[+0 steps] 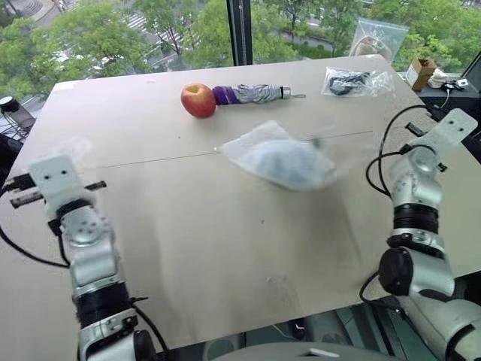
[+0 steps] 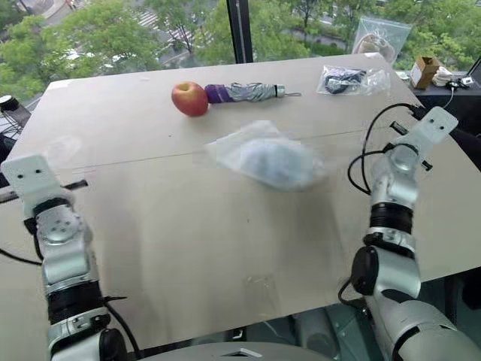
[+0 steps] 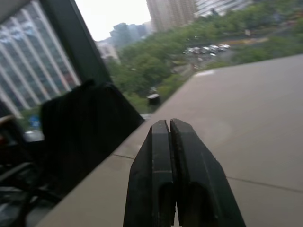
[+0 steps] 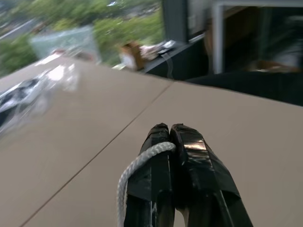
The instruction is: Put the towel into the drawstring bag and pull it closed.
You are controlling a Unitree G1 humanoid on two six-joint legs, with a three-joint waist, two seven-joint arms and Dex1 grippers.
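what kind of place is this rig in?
Likely an upper-floor office or lab: a plain tabletop stands against a big window over treetops, with high-rises beyond. Test props lie on it: an apple, a folded umbrella, zip bags.

Sheer white plastic drawstring bag (image 1: 282, 158) on matt, smooth wooden table (image 1: 188, 226).

The drawstring bag (image 1: 282, 159) is blurred, hiding its cords and mouth.
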